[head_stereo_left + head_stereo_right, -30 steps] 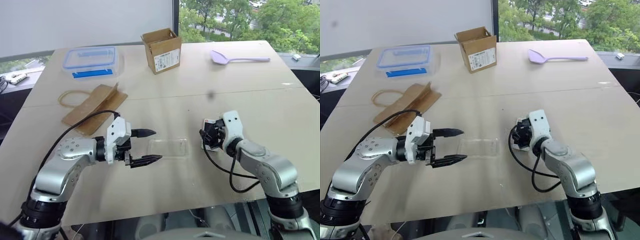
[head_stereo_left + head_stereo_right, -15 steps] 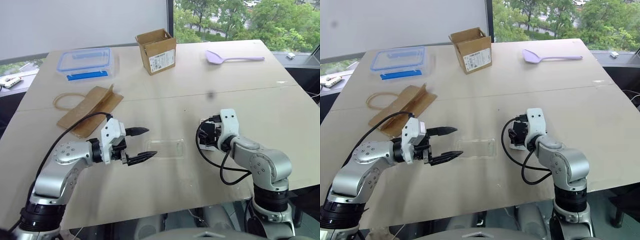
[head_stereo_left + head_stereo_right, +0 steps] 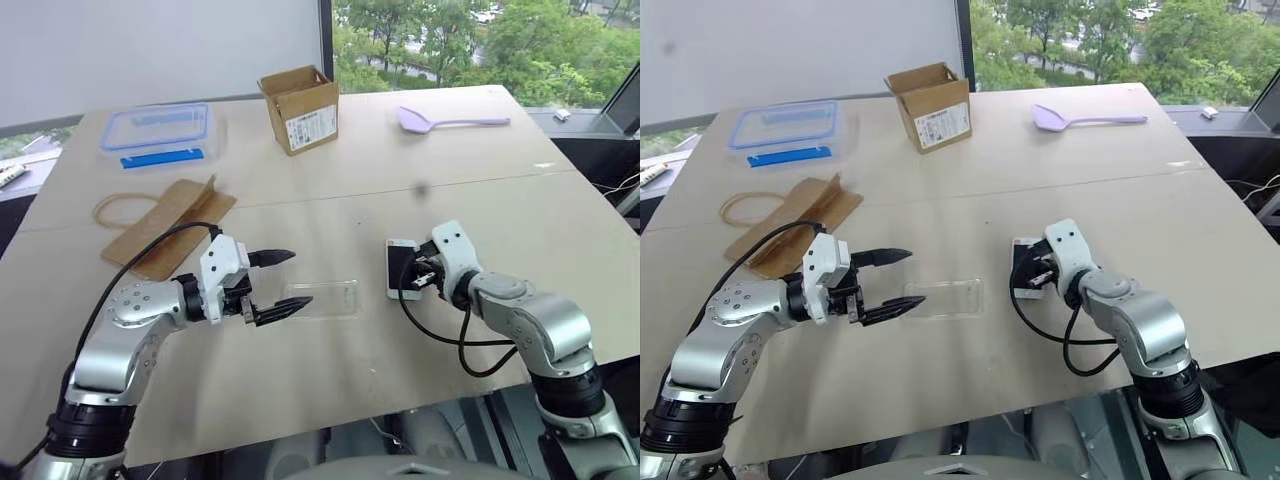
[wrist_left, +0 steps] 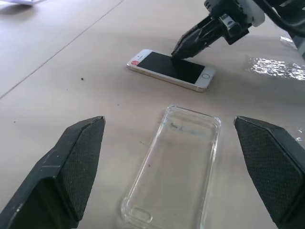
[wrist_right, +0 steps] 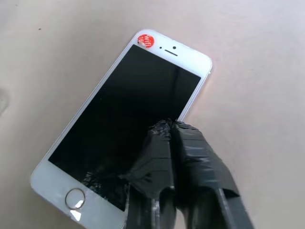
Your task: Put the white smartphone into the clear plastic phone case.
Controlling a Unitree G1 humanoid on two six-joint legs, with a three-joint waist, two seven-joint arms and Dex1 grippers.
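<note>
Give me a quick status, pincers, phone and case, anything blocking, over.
Left pincer open, straddling the clear case. Right pincer shut, tips on the white phone's screen, phone flat on the table. Path between phone and case unobstructed.

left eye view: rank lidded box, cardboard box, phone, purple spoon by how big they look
1. lidded box
2. cardboard box, but it stands upright, so the gap is unsure
3. purple spoon, long but thin
4. phone, though nearest the camera
</note>
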